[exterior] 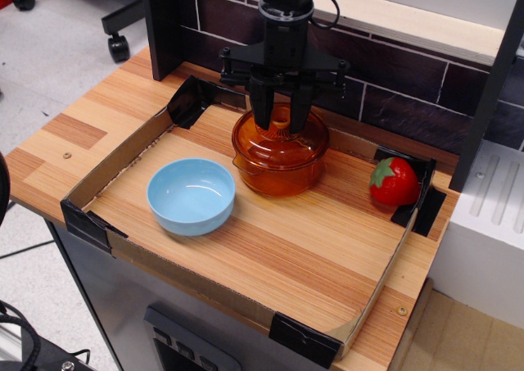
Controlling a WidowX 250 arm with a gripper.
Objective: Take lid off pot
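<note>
We had the gripper [280, 119] closed narrow on the knob [279, 125] of the lid [280, 145], which sat on the pot [280, 168] directly below the gripper, at the back of the desk [246, 248]. To do this well, we judged, we should lift straight up, keeping the lid level so its rim cleared the pot without dragging it. Behind the gripper the brick wall [393, 101] stood close; the strawberry [394, 181] lay off to one side, the blue bowl [191, 196] in front and to the other. Open room lay in front, past the pot
</note>
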